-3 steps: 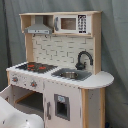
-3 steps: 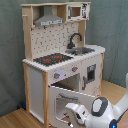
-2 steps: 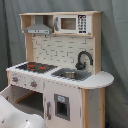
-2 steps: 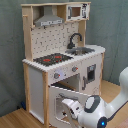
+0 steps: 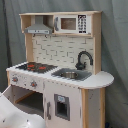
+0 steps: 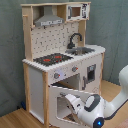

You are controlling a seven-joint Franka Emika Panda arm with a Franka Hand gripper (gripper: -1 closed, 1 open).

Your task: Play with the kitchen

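One Franka arm reached low toward the toy kitchen, its gripper against the swung-open oven door. The kitchen stood directly beyond it. Whether the gripper was open or closed could not be told.

Lab-like setup: toy kitchen on wood floor, grey backdrop curtain.

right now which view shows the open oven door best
The second exterior view: the oven door hangs open below the stove, its window facing the camera, with the arm in front of it. The first exterior view shows only the door's edge at lower left, behind the arm.
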